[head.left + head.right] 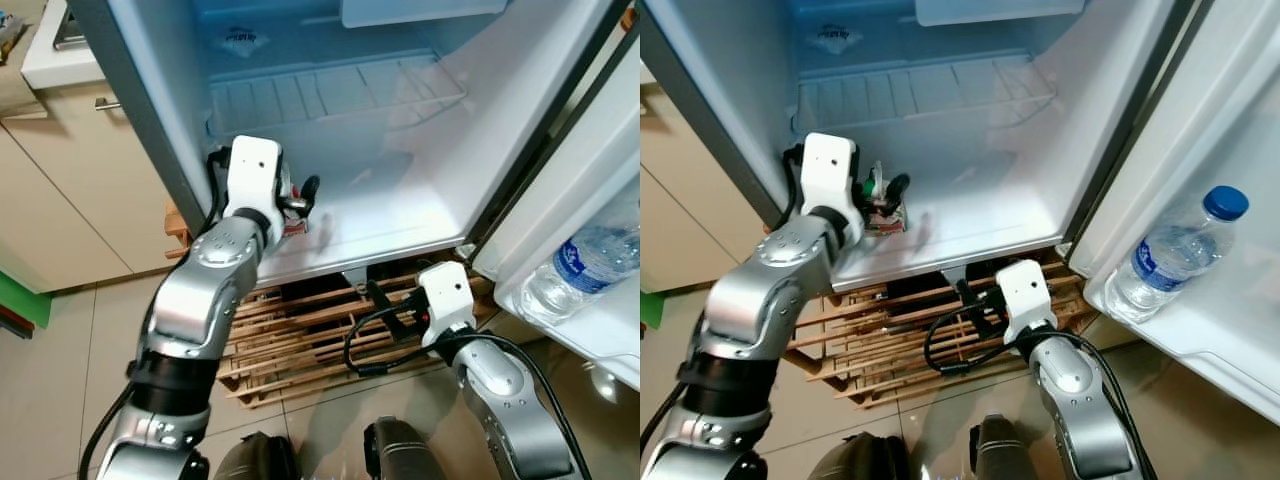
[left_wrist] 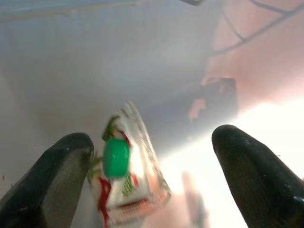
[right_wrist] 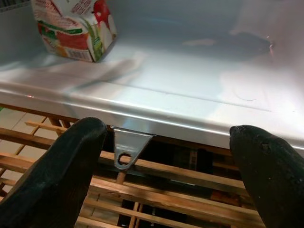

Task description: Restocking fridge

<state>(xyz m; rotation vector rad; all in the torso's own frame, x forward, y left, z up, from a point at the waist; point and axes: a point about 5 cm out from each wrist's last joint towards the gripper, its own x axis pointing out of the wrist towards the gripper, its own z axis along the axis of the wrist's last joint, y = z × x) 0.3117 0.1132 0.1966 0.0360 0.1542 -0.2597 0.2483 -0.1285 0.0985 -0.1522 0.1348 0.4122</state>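
Note:
A small red, white and green juice carton [image 1: 885,218] with a green cap stands at the front left of the open fridge's bottom floor [image 1: 980,210]. My left gripper [image 1: 885,190] reaches into the fridge and is open, with its black fingers on either side of the carton top. In the left wrist view the carton [image 2: 126,175] sits close to one finger, with a wide gap to the other. My right gripper [image 1: 385,300] is open and empty, low in front of the fridge's bottom lip. Its wrist view looks across the floor at the carton [image 3: 71,28].
A wire shelf [image 1: 920,95] spans the fridge above the floor. The open door on the right holds a water bottle [image 1: 1175,250] in its rack. The fridge rests on a wooden slat pallet [image 1: 890,350]. Beige cabinets [image 1: 60,180] stand to the left.

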